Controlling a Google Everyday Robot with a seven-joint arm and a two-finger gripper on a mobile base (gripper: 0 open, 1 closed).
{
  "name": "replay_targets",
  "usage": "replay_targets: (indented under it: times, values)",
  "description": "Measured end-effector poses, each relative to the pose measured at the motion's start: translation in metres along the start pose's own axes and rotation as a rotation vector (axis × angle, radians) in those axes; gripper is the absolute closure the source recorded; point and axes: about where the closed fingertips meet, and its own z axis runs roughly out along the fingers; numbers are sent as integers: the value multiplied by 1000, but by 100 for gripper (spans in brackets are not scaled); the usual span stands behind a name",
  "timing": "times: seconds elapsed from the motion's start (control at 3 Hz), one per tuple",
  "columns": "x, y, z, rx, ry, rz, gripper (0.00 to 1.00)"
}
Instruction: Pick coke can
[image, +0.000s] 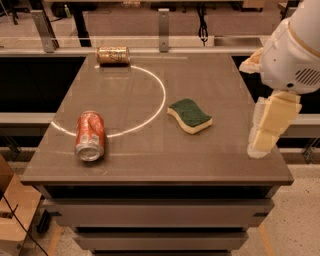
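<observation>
The pincer (261, 145) hangs empty by the table (150, 167); coke can (90, 135) well apart.

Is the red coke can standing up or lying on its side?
Lying on its side: the coke can rests lengthwise on the table, silver end facing front. The gripper hangs at the table's right edge.

On the brown table (225, 165) a gold can (113, 55) lies on its side at eleven o'clock, by the far edge; a green-topped sponge (190, 115) sits at three o'clock, just outside a white ring (162, 95); my gripper (261, 144) hangs beyond it, at the right edge
</observation>
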Motion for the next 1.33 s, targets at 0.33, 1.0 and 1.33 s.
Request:
replay_targets:
  times: [0.33, 1.0, 1.33]
  values:
    - [-59, 10, 31, -67, -101, -107, 0]
    - [-73, 10, 42, -76, -138, -119, 0]
    - [-112, 3, 70, -102, -231, -178, 0]
